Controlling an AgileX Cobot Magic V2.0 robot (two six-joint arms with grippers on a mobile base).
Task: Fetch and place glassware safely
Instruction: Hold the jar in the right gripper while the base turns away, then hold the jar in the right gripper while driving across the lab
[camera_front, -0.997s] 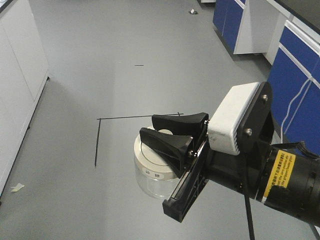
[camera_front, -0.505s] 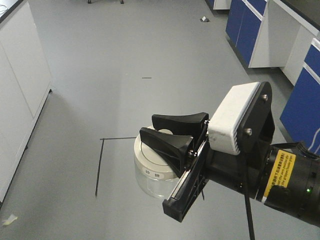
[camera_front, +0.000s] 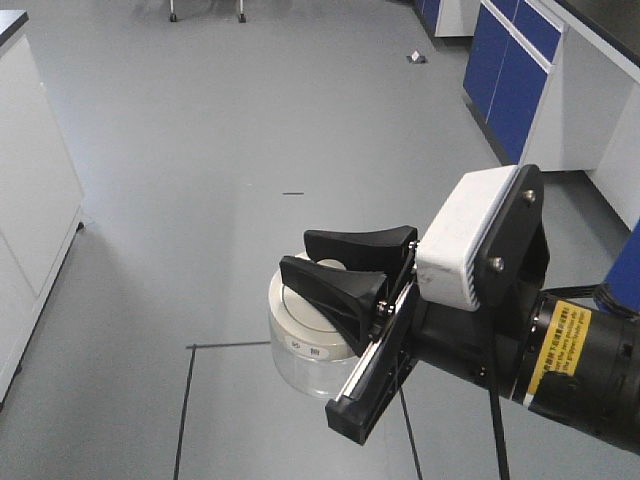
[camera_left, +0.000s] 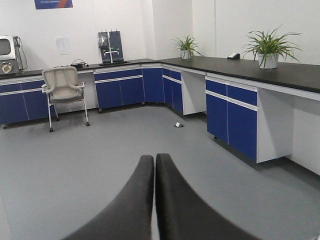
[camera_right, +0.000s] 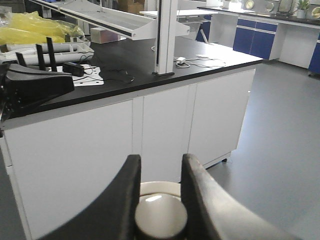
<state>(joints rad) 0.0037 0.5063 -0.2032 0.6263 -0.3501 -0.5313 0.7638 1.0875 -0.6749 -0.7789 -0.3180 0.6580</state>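
Observation:
The glassware is a squat clear glass jar (camera_front: 300, 365) with a cream-white round lid. It hangs above the grey floor in the front view. My right gripper (camera_front: 298, 254) is shut on the lid's central knob (camera_right: 161, 216), with one black finger on each side of it. The lid rim (camera_right: 160, 188) shows just behind the knob in the right wrist view, between the right gripper's (camera_right: 161, 162) fingers. My left gripper (camera_left: 154, 159) is shut and empty, its two fingers pressed together above the floor. The left arm is out of the front view.
A white cabinet (camera_front: 30, 200) stands at the left and blue-fronted benches (camera_front: 515, 90) at the right. Black tape lines (camera_front: 185, 400) mark the floor. A white bench with a black top (camera_right: 125, 75) faces the right wrist. A chair (camera_left: 64, 87) stands by the far blue cabinets.
The floor tape mark and cabinets have slid down and back in the front view, so the whole robot has moved forward. The right gripper and jar keep the same pose.

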